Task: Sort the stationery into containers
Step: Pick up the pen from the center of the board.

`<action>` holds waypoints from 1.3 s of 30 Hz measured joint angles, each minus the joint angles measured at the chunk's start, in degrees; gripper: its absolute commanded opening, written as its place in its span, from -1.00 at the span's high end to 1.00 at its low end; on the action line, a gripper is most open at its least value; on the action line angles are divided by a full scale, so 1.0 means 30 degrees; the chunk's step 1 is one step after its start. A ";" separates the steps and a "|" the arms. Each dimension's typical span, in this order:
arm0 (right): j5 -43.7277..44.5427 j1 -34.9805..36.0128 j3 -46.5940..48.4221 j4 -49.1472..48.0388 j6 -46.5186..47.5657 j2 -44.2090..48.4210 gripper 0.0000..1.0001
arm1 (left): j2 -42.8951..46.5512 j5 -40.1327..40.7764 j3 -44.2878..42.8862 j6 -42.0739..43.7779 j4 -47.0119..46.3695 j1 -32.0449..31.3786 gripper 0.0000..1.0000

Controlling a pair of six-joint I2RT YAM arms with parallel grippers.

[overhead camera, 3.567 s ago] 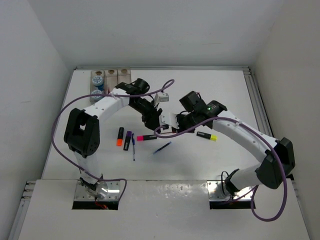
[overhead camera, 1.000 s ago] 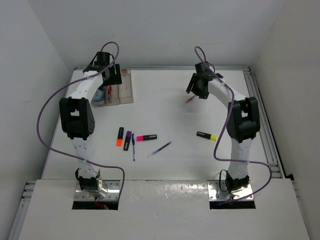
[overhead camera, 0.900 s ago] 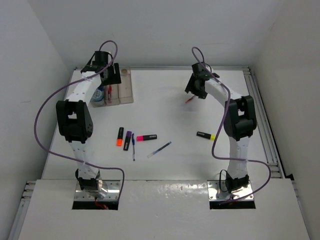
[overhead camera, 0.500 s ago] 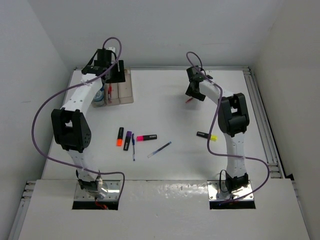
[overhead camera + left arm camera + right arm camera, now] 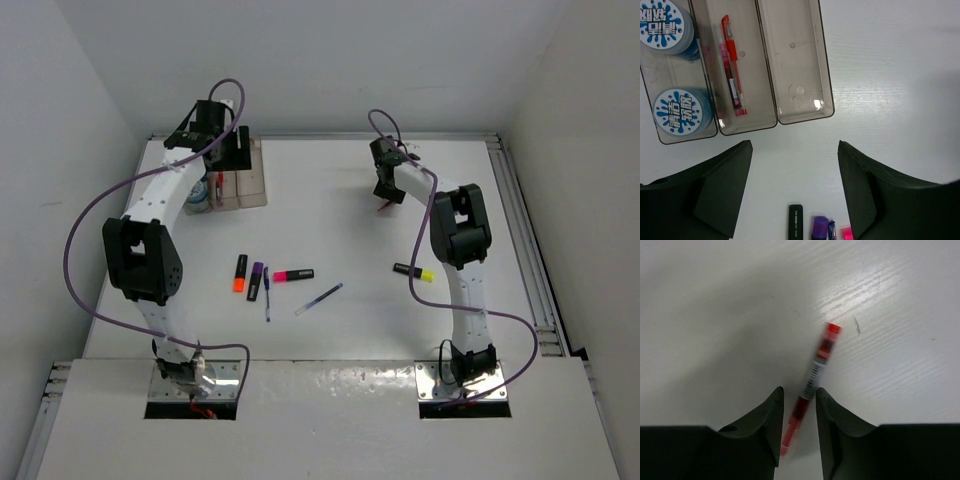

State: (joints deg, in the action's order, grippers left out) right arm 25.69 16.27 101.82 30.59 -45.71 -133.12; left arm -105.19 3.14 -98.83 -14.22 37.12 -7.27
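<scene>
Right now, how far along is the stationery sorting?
Done: the tray holds two round tubs in its left slot and two red pens in the middle one; the right slot is empty. In hand: the right gripper is closing on a third red pen, while the left gripper hangs open above the tray. Left: four highlighters and two blue pens lie loose on the table.
</scene>
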 measured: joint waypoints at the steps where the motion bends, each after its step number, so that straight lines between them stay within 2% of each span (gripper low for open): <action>1: -0.0051 0.0000 -0.0007 0.0058 0.0146 0.0000 0.50 | 0.0015 -0.0175 0.0000 -0.0007 0.0109 0.0058 -0.51; 6: -0.0801 -0.0007 -0.1027 -0.0153 0.0925 0.0576 1.00 | 0.0109 -0.1515 0.0000 -0.0015 0.0525 0.0357 -0.51; 12: -0.3643 -0.0255 -0.3920 -0.0153 0.3315 0.2688 1.00 | 0.2033 -0.4605 0.1989 0.0532 -0.0138 0.0794 -0.52; 17: -0.7169 -0.0474 -0.6448 -0.0255 0.6237 0.5238 1.00 | 0.5027 -0.9675 0.5479 0.2645 -0.1596 0.1581 -0.47; 22: -1.2087 -0.0583 -0.7898 -0.0095 0.8692 0.8400 1.00 | 0.9333 -1.3857 1.1154 0.5807 -0.4881 0.1829 -0.38; 25: -1.4921 -0.0670 -0.8211 -0.0066 0.9296 0.9843 1.00 | 1.1329 -1.5220 1.2932 0.8444 -0.5479 0.1392 -0.37; 32: -2.2797 -0.0350 -0.8517 0.0758 0.9391 1.0877 1.00 | 1.3129 -1.6640 1.3012 1.6130 -0.4044 -0.1362 -0.34; 39: -2.8195 0.1894 -0.9224 0.1785 0.9005 1.0856 1.00 | 1.2815 -1.6582 1.2109 2.2389 -0.0080 -0.4357 -0.17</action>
State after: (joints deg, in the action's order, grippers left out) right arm -58.89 21.96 74.15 35.94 -18.70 -100.55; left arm -66.74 -46.61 -62.50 52.95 36.88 -20.34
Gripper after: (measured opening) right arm 0.024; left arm 0.604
